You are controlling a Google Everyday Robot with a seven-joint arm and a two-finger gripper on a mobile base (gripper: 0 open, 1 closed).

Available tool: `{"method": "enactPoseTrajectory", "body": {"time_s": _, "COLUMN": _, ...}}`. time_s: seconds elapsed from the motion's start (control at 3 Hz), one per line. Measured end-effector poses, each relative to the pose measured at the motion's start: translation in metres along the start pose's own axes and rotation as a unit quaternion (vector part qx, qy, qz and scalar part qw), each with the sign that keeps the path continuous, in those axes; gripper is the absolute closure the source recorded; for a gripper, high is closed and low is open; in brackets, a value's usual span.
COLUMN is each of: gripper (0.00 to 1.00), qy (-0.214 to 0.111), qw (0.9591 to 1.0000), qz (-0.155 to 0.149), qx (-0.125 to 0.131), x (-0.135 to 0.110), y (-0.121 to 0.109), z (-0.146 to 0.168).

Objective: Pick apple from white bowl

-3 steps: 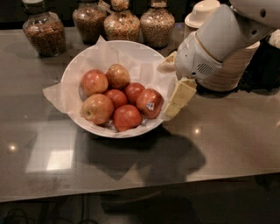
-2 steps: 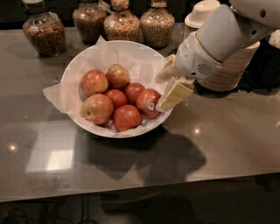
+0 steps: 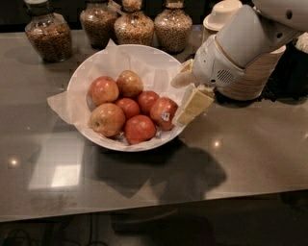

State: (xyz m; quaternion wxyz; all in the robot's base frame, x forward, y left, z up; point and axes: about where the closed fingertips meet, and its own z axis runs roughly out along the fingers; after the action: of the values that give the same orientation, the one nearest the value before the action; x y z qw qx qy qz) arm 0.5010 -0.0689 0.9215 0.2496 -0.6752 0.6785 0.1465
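The white bowl [image 3: 86, 72], wide and lined with crinkled white paper, stands on the grey counter and holds several apples. The deep red apple [image 3: 162, 111] with a small white sticker lies at the bowl's right side. My gripper [image 3: 177, 101] hangs over the bowl's right rim, just right of that apple. Its cream fingers [image 3: 194, 104] are spread open and hold nothing. One finger is above the rim behind the apple. The other reaches down close beside the apple; I cannot tell if it touches.
Glass jars of grains [image 3: 48, 33] stand in a row behind the bowl. A brown stack topped by a small white bowl [image 3: 222, 13] stands behind my arm at the right. The grey counter [image 3: 240, 158] runs to its front edge.
My lower finger has swung slightly left, closer to the stickered apple. The apples and the bowl have not moved.
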Motion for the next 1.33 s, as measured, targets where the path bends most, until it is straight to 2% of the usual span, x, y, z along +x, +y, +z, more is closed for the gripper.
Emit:
{"method": "enactPoseTrajectory", "body": {"time_s": 0.33, "gripper": 0.31, "qy": 0.0, "qw": 1.0, "qz": 0.0, "qx": 0.0, "x": 0.0, "y": 0.0, "z": 0.0}}
{"method": "enactPoseTrajectory", "body": {"time_s": 0.67, "gripper": 0.37, "qy": 0.0, "qw": 1.0, "qz": 0.0, "qx": 0.0, "x": 0.0, "y": 0.0, "z": 0.0}}
{"method": "enactPoseTrajectory", "body": {"time_s": 1.33, "gripper": 0.37, "qy": 0.002, "qw": 0.9999, "qz": -0.001, "qx": -0.011, "x": 0.0, "y": -0.007, "z": 0.011}}
